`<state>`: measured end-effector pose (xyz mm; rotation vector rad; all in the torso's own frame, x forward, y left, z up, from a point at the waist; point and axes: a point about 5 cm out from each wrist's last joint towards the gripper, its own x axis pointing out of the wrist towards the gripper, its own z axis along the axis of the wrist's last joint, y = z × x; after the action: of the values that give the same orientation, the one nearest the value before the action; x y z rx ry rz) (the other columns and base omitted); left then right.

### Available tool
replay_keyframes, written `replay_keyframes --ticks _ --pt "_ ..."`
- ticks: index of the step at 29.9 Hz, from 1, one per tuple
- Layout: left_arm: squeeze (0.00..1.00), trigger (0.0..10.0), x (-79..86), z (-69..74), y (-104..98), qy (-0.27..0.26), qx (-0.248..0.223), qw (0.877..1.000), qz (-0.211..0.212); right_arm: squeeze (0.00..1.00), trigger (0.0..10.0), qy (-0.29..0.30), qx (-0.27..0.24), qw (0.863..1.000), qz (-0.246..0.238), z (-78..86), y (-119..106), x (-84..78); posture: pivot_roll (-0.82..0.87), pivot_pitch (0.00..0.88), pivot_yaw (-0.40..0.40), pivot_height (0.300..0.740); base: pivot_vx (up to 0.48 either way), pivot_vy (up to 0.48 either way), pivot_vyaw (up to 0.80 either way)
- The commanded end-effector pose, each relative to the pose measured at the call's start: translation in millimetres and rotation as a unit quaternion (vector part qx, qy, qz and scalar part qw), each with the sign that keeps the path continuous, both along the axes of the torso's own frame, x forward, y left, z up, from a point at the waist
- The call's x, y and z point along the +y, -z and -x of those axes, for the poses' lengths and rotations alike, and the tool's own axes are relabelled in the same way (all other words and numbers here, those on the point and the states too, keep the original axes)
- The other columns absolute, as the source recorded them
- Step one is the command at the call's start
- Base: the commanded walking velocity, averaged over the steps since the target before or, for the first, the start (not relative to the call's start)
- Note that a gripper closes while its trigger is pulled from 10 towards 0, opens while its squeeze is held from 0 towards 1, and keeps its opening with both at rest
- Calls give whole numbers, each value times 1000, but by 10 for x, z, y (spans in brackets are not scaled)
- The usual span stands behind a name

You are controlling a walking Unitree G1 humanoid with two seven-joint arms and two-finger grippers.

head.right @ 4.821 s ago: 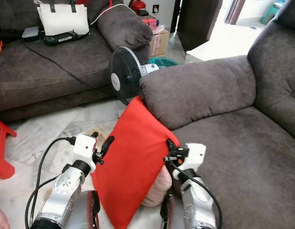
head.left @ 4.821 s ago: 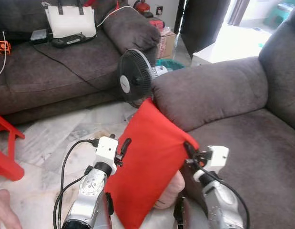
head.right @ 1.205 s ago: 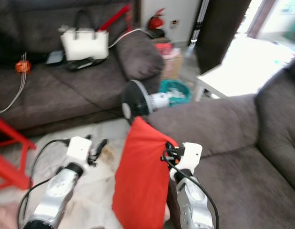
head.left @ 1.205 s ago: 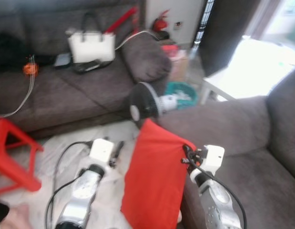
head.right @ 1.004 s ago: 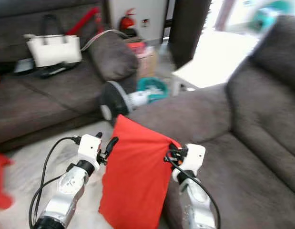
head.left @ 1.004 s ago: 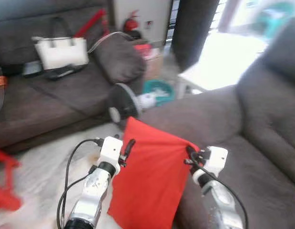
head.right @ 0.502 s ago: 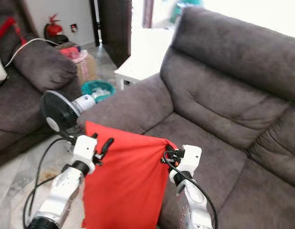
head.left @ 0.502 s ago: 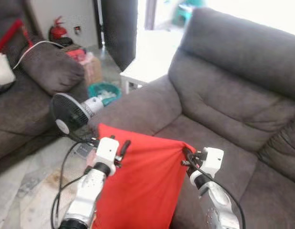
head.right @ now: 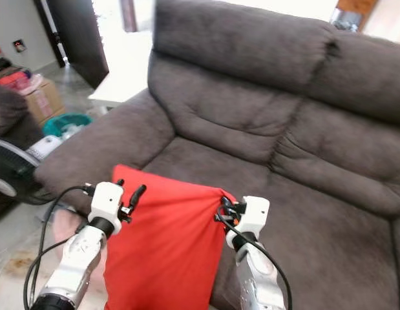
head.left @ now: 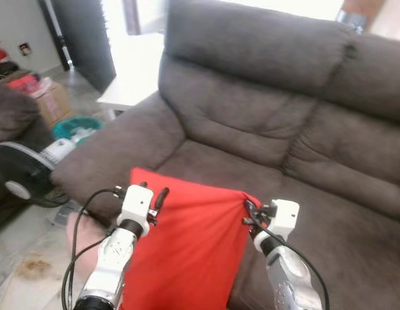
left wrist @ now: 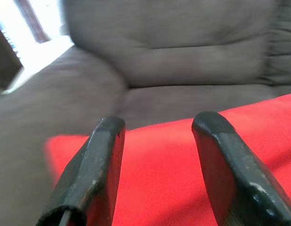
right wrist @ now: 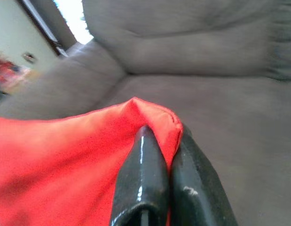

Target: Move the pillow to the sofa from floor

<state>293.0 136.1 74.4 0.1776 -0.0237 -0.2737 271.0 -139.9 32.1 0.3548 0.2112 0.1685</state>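
Fingers [right wrist: 144, 188] of the right gripper [head.left: 249, 210] are pinched tight on the pillow [head.left: 187, 245] corner. Left gripper [head.left: 161, 196] fingers are spread apart at the other top corner. Pillow hangs between the arms, in front of the sofa [head.left: 264, 123] seat.

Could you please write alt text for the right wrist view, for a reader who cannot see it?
The right gripper has its two black fingers pinched shut on a corner of the red pillow, holding it in front of a grey-brown sofa. The sofa's seat and back cushions lie just beyond the pillow.
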Motion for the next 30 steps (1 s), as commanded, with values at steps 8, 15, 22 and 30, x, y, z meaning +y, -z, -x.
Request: replay_keyframes --ticks 8,15,22,30 --pt "0 10000 -23 17 30 8 6 1000 -9 0 10000 36 -68 997 6 -120 -256 -149 105 57 -55 740 0 -172 -788" --pt "0 10000 -28 16 26 9 5 1000 -8 0 10000 41 -71 997 5 -122 -261 -160 106 58 -54 740 0 0 -675" --pt "0 10000 -33 22 25 10 5 1000 2 0 10000 41 -71 997 5 -128 -260 -157 108 55 -55 740 -40 0 0" --pt "0 10000 -37 23 24 12 5 1000 4 0 10000 39 -71 997 5 -138 -263 -149 108 54 -55 740 -269 0 0"
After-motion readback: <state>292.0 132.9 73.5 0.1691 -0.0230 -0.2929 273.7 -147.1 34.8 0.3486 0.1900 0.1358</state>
